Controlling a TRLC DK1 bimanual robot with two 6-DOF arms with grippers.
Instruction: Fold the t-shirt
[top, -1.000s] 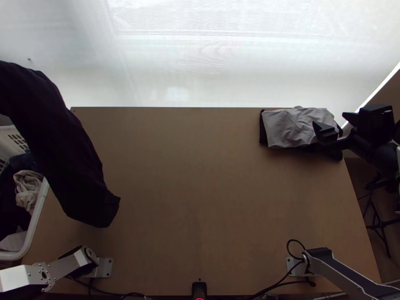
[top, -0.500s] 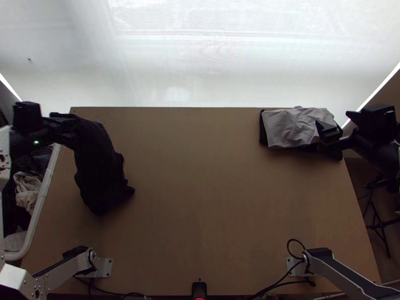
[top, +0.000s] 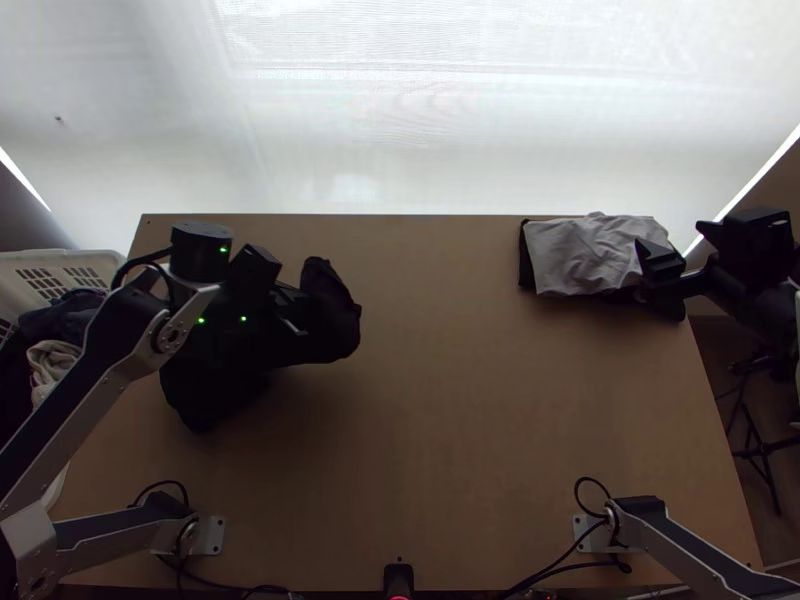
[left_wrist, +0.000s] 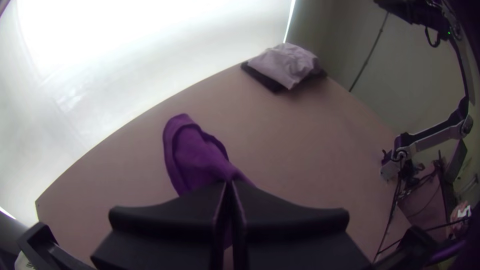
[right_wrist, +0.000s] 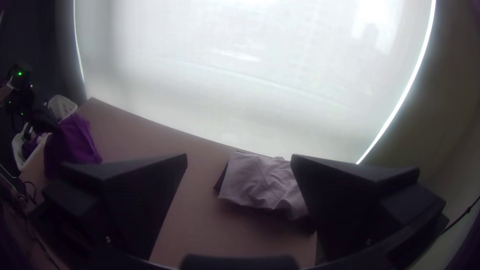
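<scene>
Wooden table (top: 450, 400), left pincer (top: 297, 308) clamped on t-shirt (top: 335, 315), curled edge (left_wrist: 171, 150) clear in left wrist view, right pincer (top: 669, 237) apart

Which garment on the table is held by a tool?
The purple one, pinched in the left tool; the light grey one lies ungripped on the dark one.

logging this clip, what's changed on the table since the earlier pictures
The left end effector has swung rightward over the table, drawing the t-shirt with it; part of the shirt now reaches farther toward the middle. No release is visible. The folded grey cloth at the far right stayed put.
</scene>
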